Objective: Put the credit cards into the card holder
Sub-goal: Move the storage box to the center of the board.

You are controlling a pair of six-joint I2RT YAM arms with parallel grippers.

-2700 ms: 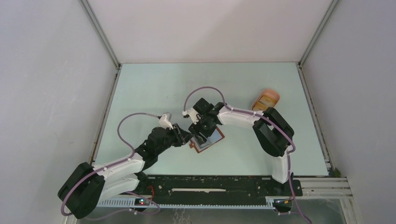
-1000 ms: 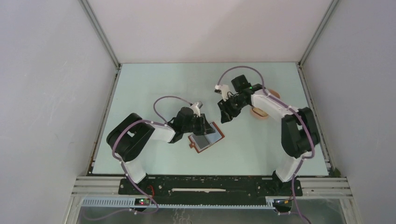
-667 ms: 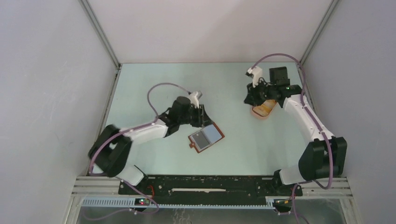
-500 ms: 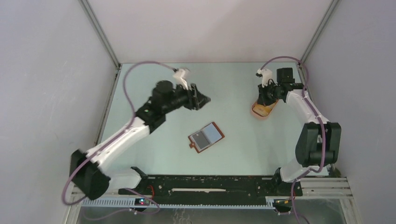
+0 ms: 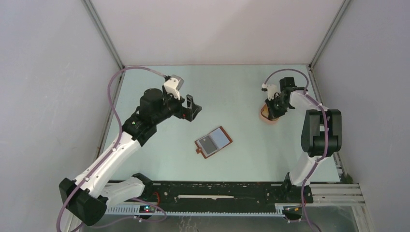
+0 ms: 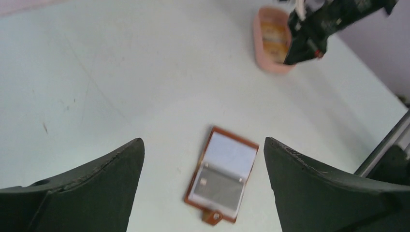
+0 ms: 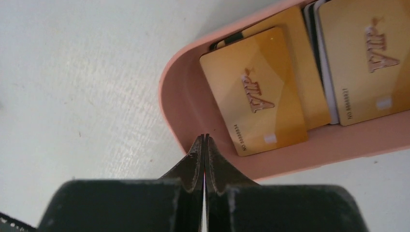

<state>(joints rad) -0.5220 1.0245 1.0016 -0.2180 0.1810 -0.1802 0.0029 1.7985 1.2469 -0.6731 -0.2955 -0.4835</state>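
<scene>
Open card holder [image 5: 213, 142] is lying flat mid-tabletop [image 5: 241, 87]. Gold credit cards [image 7: 254, 104] are sitting in pink tray [image 7: 176, 104]. Right end effector [image 7: 204, 142] is hovering at tray rim, fingers pressed together. Left end effector [image 6: 203, 145] is hanging above card holder, spread wide.

Your left hand [image 5: 192, 107] has pulled up and away from the card holder [image 6: 222, 175], which now lies well ahead of its wide-spread fingers. Your right hand [image 7: 205, 138] has left the holder too and swung out to the pink tray [image 7: 170, 92]. Its fingers are pressed together with the tips at the rim, and the credit cards [image 7: 254, 111] lie just beyond them.
</scene>
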